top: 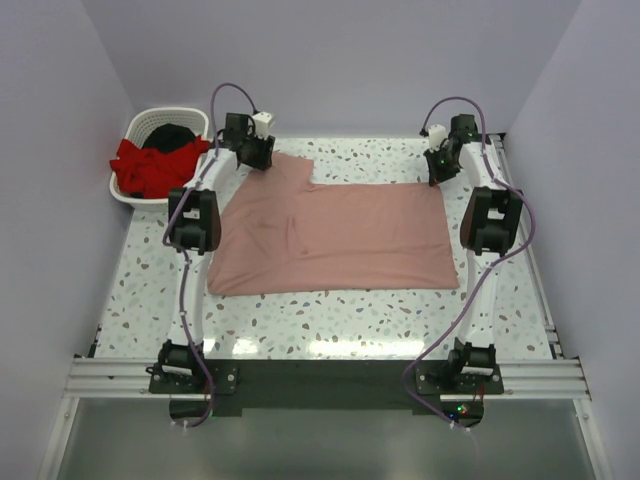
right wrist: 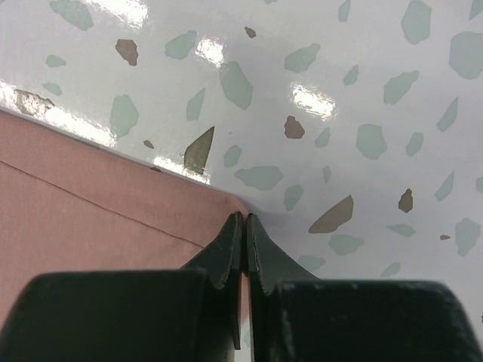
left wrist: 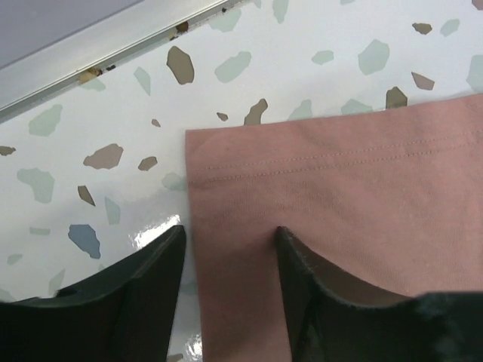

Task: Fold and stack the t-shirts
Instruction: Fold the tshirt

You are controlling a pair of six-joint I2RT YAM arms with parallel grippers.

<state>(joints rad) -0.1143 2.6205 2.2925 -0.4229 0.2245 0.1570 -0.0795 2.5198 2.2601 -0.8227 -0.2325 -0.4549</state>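
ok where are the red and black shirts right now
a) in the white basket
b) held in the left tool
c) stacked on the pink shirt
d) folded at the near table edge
a, the red shirt and black shirt lie heaped in the white basket at the far left, apart from the pink shirt.

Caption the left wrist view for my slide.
Left end effector, open, straddles an edge of the pink t-shirt on the speckled table.

Matt cloth t-shirt (top: 340,235) on glossy, perhaps stone, table (top: 380,318)
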